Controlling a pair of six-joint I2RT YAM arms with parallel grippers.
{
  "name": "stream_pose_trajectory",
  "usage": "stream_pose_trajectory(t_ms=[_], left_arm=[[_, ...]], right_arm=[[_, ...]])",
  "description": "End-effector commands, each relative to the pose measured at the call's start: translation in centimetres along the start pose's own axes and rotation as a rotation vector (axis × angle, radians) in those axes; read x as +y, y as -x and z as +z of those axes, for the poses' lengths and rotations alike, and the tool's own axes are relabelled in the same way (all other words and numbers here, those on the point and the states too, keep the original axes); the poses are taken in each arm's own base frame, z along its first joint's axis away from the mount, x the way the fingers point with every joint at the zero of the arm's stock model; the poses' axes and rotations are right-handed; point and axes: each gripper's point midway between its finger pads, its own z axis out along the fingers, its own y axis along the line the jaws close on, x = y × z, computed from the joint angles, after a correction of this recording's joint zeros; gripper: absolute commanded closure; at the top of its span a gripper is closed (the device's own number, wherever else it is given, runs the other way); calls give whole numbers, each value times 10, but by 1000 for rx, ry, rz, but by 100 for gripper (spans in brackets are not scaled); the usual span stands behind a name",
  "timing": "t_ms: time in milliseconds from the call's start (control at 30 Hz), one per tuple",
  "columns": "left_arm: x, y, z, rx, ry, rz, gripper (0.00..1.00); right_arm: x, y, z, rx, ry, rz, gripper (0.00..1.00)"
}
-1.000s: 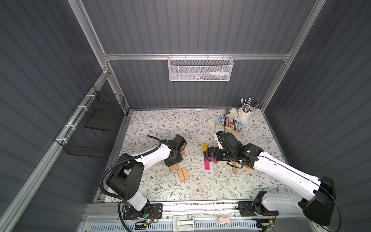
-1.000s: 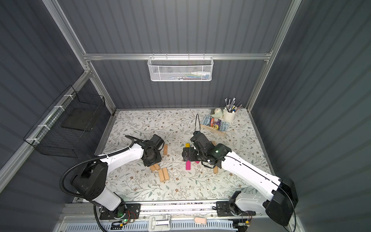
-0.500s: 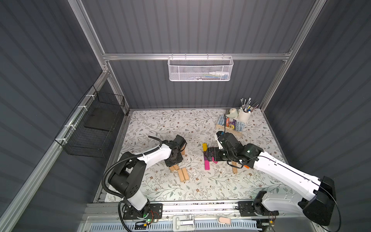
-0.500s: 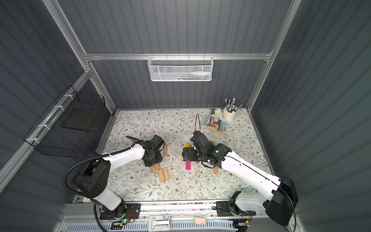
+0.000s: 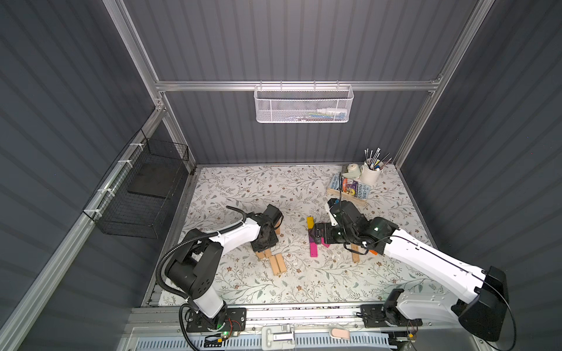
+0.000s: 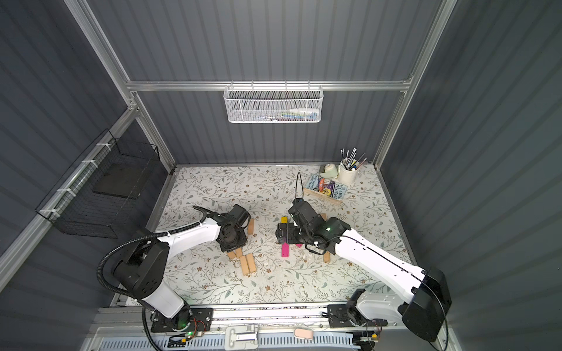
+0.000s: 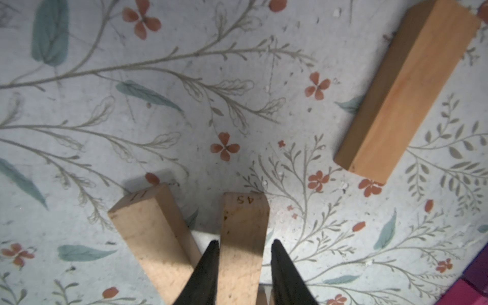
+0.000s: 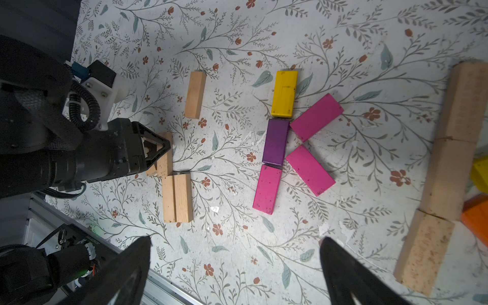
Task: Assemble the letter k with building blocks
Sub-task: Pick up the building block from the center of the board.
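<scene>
**Left gripper astride a tan block; right gripper wide over a coloured K**

The left gripper (image 7: 245, 241) has its jaws set close about block 45 (image 7: 243, 224); one finger (image 7: 208, 264) lies against its side, the other shows a thin gap, so I cannot tell whether it truly pinches. Block 11 (image 7: 150, 232) lies just beside it, angled towards it; a third tan block (image 7: 406, 89) lies apart; a tan pair (image 8: 177, 198) lies side by side, touching, just past the gripper.

The right gripper (image 8: 235, 264) is spread wide with nothing between its jaws, above the mat (image 8: 237, 39). Beyond it a yellow block (image 8: 284, 93), purple block (image 8: 276, 141) and magenta block (image 8: 266, 188) lie end to end in a column. A slanted magenta block (image 8: 317, 117) starts by the yellow-purple joint; a second slanted magenta block (image 8: 310, 170) runs from the purple one's other end. Farther out lies a tan row (image 8: 449, 171) of three, with an orange block (image 8: 478, 219) beside it.
</scene>
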Motion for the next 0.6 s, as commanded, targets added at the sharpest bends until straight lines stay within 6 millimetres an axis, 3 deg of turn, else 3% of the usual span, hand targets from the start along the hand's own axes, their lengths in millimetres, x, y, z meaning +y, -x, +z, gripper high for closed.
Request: stream_pose_trajectory(t_ms=[0,167,400,567], left_arm=[[3,-10,8,34,29,46,61],[5,-11,7,19,76,96,58],[-2,-13,4,-3,69,151,71],[-15,-12,-2,-15,28,225,75]], right_arm=[[2,4,-3,-4,-11,-5,1],[2,3,-3,-1,-11,-2,1],[1,2,-3,-1,-11,3,1],[0,0,-3,-1,-11,9,1]])
